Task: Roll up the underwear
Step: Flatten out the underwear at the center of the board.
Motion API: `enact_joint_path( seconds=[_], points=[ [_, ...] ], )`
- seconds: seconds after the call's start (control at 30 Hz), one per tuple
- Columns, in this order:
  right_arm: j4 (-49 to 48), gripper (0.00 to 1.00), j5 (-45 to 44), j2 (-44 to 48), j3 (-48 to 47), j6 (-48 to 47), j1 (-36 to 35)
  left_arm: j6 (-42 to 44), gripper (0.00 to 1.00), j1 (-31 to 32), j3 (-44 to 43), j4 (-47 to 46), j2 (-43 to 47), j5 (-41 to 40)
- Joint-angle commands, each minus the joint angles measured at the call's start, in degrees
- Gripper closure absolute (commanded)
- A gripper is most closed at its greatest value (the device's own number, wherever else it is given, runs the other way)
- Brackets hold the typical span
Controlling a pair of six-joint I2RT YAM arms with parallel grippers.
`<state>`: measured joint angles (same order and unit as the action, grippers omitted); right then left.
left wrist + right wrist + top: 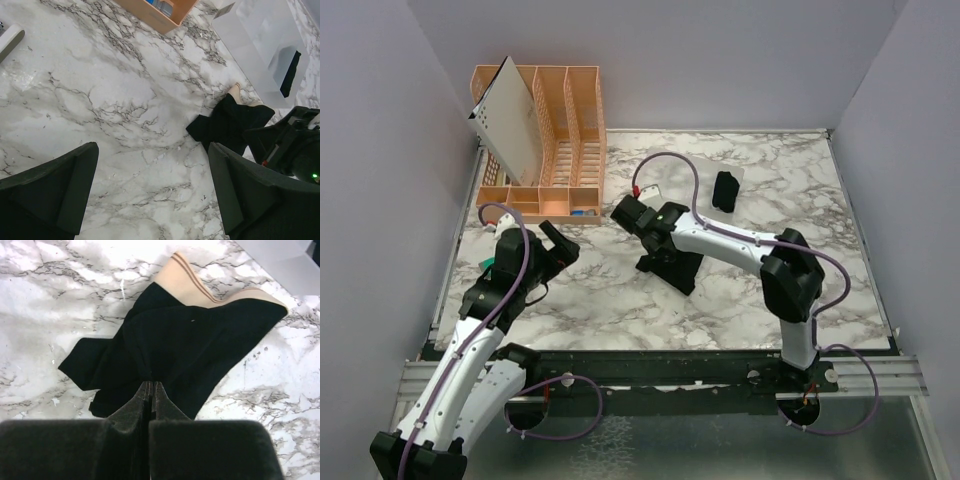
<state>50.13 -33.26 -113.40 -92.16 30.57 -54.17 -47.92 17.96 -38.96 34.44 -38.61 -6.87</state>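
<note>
Pinching the garment is the step in hand. The right gripper [151,385] has its two fingers pressed together on a fold of the soft, flat black fabric underwear [190,335], at the end away from its tan striped waistband [185,282]. This garment lies spread near the middle of the white-and-grey marbled table [100,90]. The left gripper [152,150] hangs above bare table to one side, fingers spread wide, holding nothing.

Handling, as a judgement: the cloth is light, limp and thin, so it will crease and bunch rather than move as a sheet. The elastic band is probably its firmest part. Take hold at a hem or corner, catch both layers, and keep the roll tight or it may spring loose.

Count:
- Two pieces of underwear: the flat one, and one small black rolled bundle [725,191] on a pale sheet [255,45] at the far side, well apart.
- Two grippers.
- One orange slatted plastic organiser [560,120].
</note>
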Motion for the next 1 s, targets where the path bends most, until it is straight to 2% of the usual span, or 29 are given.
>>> enact_joint_path(
  seconds=[0.0, 0.17, 0.3, 0.47, 0.6, 0.77, 0.9, 0.97],
  points=[
    [-1.7, 1.0, 1.8, 6.9, 3.5, 1.5, 1.5, 1.0, 0.01, -0.3, 0.9, -1.1, -0.9, 2.7],
    [-1.7, 1.0, 1.9, 23.7, 21.4, 9.7, 4.2, 6.0, 0.01, -0.3, 0.9, -5.1, -6.4, 12.6],
    [1.5, 0.99, 1.4, 41.1, 36.4, 17.1, 10.7, 8.5, 0.01, -0.2, 1.7, -11.0, -11.4, 19.9],
    [3.6, 0.99, 0.3, 56.3, 45.8, 24.0, 16.3, 8.7, 0.01, 0.4, 2.8, -23.8, -20.9, 29.3],
    [2.0, 1.0, 1.3, 54.6, 47.8, 24.8, 17.7, 10.5, 0.02, 5.6, -2.0, -30.9, -33.0, 34.3],
    [-2.6, 0.99, 4.6, 50.5, 47.7, 21.7, 18.9, 11.6, 0.05, 17.5, -11.0, -33.9, -49.1, 32.4],
    [-3.4, 0.99, 4.3, 50.2, 47.1, 19.9, 19.9, 9.9, 0.08, 22.7, -15.4, -37.3, -57.9, 30.4],
    [-3.3, 0.99, 3.9, 50.0, 46.9, 19.1, 20.2, 10.1, 0.13, 24.2, -17.4, -37.7, -61.6, 30.3]
  ],
)
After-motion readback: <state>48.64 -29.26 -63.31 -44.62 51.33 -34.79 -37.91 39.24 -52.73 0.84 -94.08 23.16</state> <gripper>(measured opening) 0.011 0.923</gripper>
